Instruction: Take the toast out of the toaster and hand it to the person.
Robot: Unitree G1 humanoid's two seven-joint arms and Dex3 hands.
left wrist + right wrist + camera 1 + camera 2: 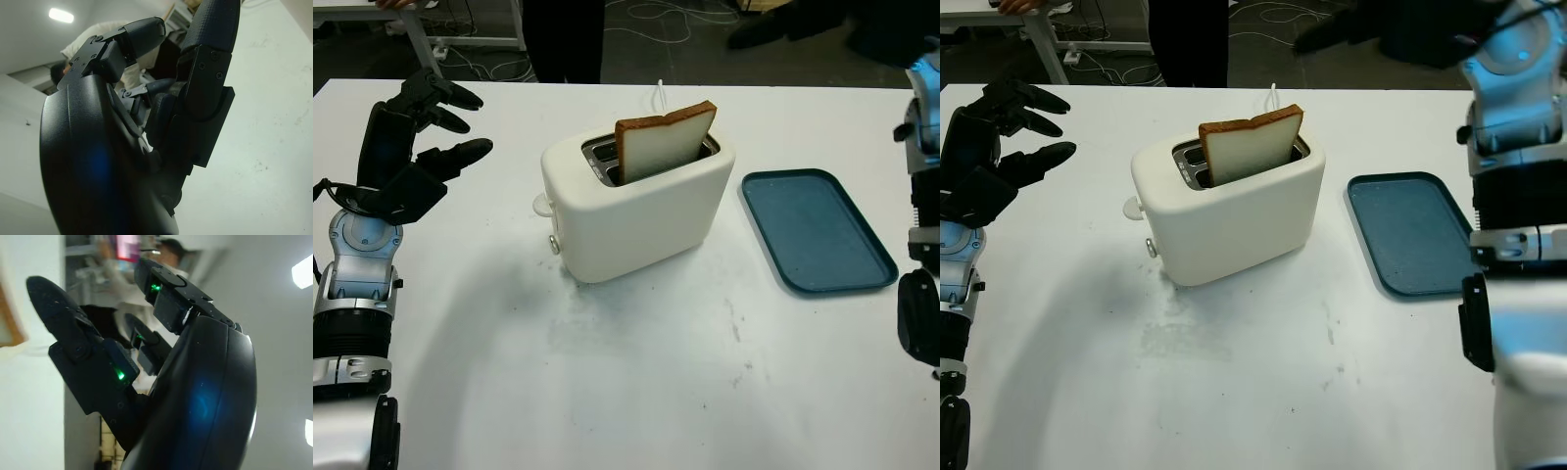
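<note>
A white toaster (636,211) stands mid-table with a slice of toast (661,142) sticking up out of its front slot; the rear slot holds nothing. My left hand (445,122) is raised over the table's far left, well apart from the toaster, open and holding nothing. My right arm (1518,147) rises along the right edge, and its hand (98,284) is lifted high and open, with an edge of the toast (7,323) beyond its fingers. A person (563,39) in a light top and dark trousers stands behind the far table edge.
A dark blue tray (813,230) lies flat to the right of the toaster. A white cord (659,93) runs from behind the toaster toward the far edge. Cables and table legs lie on the floor beyond.
</note>
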